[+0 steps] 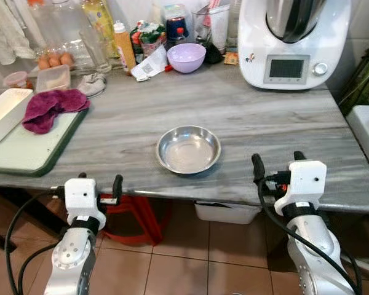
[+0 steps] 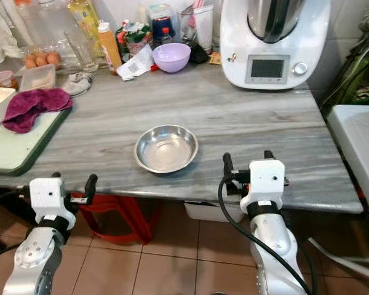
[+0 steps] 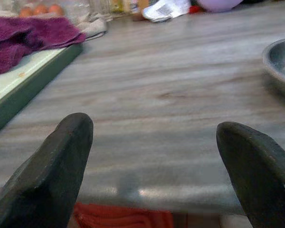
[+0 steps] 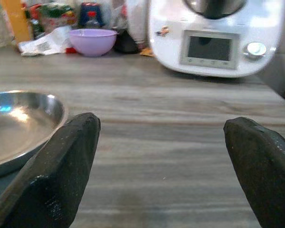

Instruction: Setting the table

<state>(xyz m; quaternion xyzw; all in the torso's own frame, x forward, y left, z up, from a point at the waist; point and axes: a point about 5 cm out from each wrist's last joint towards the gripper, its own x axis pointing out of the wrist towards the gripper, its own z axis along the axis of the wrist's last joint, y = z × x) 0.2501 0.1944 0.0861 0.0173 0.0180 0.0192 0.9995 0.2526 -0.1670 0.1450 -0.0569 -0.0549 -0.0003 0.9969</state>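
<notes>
Two grippers hang just off the near edge of the grey wood-grain table (image 1: 246,117), both with fingers spread apart and holding nothing. The shallow round stainless-steel bowl (image 1: 188,149) sits near the near edge, about midway along it, between the left gripper (image 1: 99,184) and the right gripper (image 1: 277,165), and closer to the right one. I judge the step in hand to be reaching for this bowl. To do it well, I would bring the right gripper in low over the near edge, straddle the thin rim with one finger inside and one outside, and close gently, since the polished metal looks likely to slide on the table.
</notes>
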